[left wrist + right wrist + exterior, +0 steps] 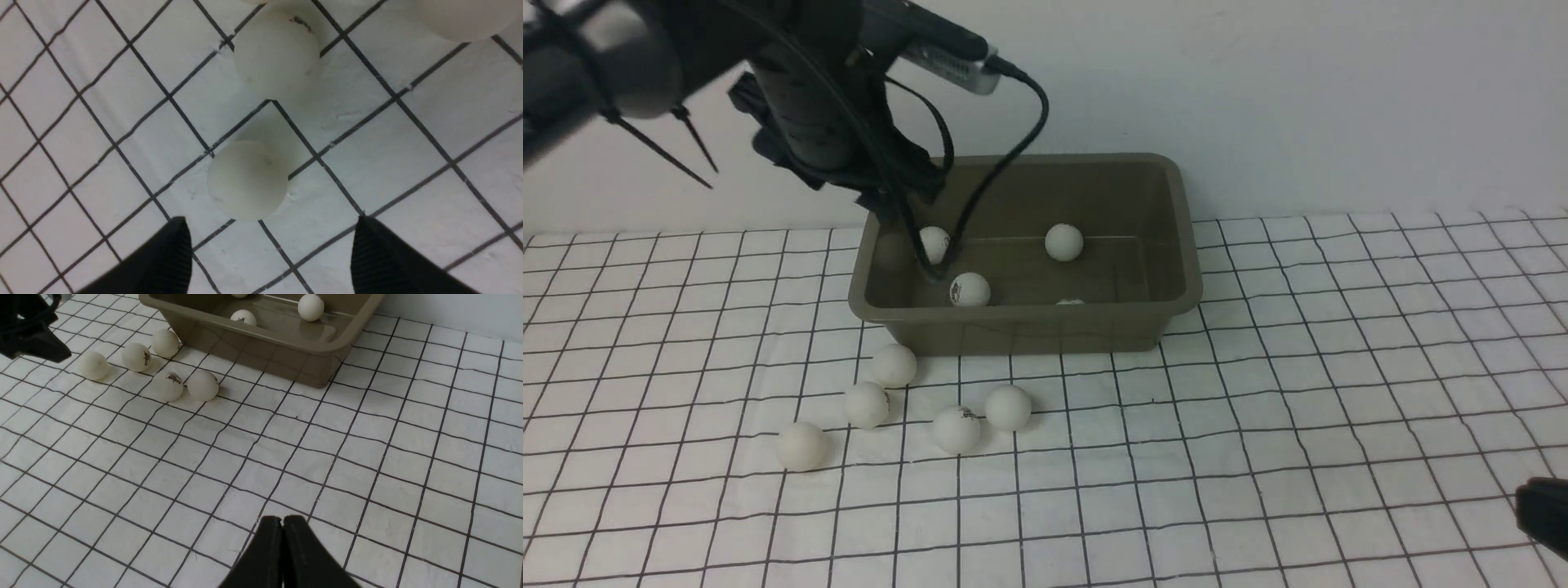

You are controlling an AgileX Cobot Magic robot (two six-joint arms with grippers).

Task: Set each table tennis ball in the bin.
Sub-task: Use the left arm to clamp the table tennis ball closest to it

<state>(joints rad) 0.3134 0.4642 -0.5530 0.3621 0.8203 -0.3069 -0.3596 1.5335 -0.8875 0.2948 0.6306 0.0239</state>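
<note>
The bin (1029,331) lies long side left-to-right, left gripper (271,249) open, right gripper (282,522) closed.

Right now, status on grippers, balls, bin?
Left gripper open, nothing held; right gripper shut, nothing held. Five balls on table, at least four in bin. Left arm's cable hanging across bin opening.

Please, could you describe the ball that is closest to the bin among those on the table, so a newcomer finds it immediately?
Find the olive-grey bin at the back of the table. Just in front of its left corner sits a plain white ball. Of the five balls on the table, it is the farthest back, nearest the bin.
</note>
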